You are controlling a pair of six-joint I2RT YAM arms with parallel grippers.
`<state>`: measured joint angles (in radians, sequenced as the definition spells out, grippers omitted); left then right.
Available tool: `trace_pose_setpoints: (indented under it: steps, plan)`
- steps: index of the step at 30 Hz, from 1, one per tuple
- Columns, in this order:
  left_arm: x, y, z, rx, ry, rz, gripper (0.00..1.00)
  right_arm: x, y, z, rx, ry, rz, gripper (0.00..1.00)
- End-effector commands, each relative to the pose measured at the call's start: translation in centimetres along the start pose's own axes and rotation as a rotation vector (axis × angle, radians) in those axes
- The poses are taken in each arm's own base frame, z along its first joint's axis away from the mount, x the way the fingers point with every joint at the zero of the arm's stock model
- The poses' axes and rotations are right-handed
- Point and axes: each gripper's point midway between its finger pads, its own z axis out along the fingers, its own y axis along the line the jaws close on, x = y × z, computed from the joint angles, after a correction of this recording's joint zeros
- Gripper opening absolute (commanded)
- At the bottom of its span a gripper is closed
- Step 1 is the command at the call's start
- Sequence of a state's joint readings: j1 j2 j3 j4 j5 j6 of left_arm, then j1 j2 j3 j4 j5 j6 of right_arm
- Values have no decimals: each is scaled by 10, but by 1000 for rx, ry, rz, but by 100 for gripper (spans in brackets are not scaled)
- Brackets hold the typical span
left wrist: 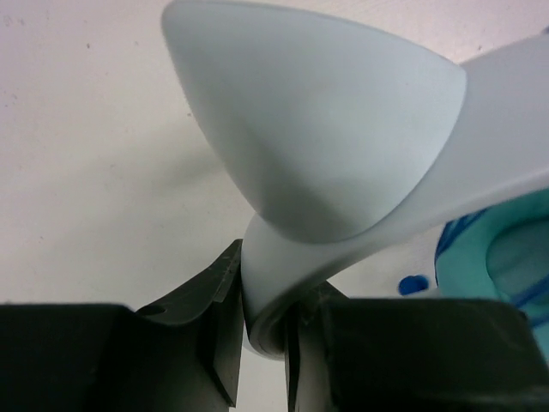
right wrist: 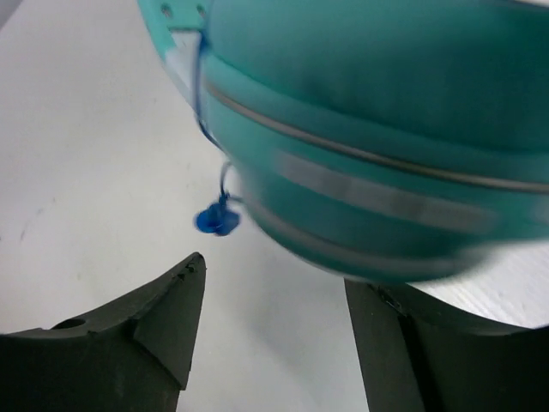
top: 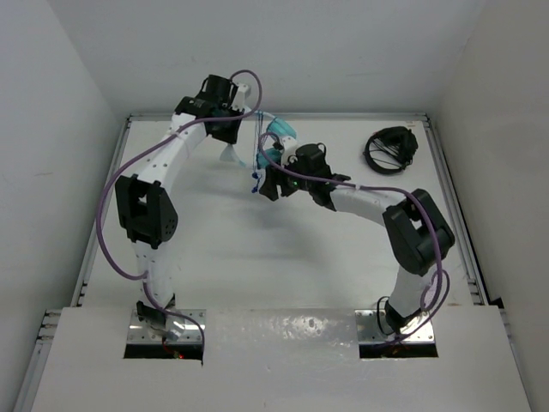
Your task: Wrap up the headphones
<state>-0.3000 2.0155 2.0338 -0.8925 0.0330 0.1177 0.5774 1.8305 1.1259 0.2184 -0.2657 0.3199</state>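
Observation:
The teal headphones (top: 280, 131) are held up at the back middle of the table, their thin blue cable (top: 257, 172) hanging down. My left gripper (top: 233, 130) is shut on the pale headband (left wrist: 292, 283), which fills the left wrist view; a teal ear cup (left wrist: 506, 249) shows at its right edge. My right gripper (top: 268, 182) is open just below the headphones. In the right wrist view a teal ear cup (right wrist: 377, 112) hangs close above the spread fingers (right wrist: 163, 318), with the blue cable end (right wrist: 216, 220) dangling beside it. Nothing is between the right jaws.
A black bundle of dark wire loops (top: 390, 148) lies at the back right of the table. The table's raised rails (top: 450, 197) run along the left, right and far sides.

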Motion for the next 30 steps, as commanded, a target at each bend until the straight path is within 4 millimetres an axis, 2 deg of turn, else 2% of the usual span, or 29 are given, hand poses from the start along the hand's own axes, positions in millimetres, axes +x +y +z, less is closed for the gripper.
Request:
trace_pose_setpoints:
  steps: [1,2,3,5,7,8,10,11,13,15,16,17,19,20,21,22,23,27,30]
  plan:
    - [-27,-5,-40,24,-95,52,0,-23,14,-30,-73,-87,-161,66]
    - [-21,-3,-34,15,-63,58,0,-27,21,-44,-91,-87,-191,67]
    - [-21,-1,-35,11,-59,73,0,-20,21,-51,-94,-72,-233,68]
    - [-13,-1,-29,15,-24,82,0,-23,22,-74,-64,-72,-283,72]
    - [-7,-2,-23,20,3,92,0,-29,20,-89,-27,-67,-324,82]
    - [-3,-3,-22,31,19,96,0,-38,22,-103,-13,-69,-363,86]
    - [5,-5,-18,44,51,108,0,-40,17,-115,33,-29,-366,90]
    - [7,-4,-17,45,62,112,0,-59,19,-121,53,-62,-374,90]
    - [11,-5,-14,51,81,121,0,-72,13,-124,105,-80,-353,91]
    - [17,-5,-13,57,103,126,0,-90,5,-122,167,-130,-346,95]
    - [20,-6,-12,62,115,127,0,-88,0,-114,179,-119,-341,98]
    - [21,-7,-11,67,121,126,0,-101,-2,-111,202,-142,-313,99]
    - [23,-8,-11,71,128,124,0,-96,-9,-93,202,-105,-307,99]
    - [23,-8,-11,72,126,124,0,-105,-3,-88,172,-117,-322,99]
    - [23,-9,-11,72,127,125,0,-108,-4,-83,169,-116,-321,99]
    - [24,-9,-10,74,132,123,0,-101,-8,-71,165,-88,-310,99]
    - [25,-10,-10,77,135,127,0,-112,-7,-68,164,-105,-307,99]
    - [29,-11,-9,83,147,129,0,-117,-14,-45,168,-80,-317,99]
    - [31,-11,-7,87,154,133,0,-107,-24,-24,178,-3,-305,97]
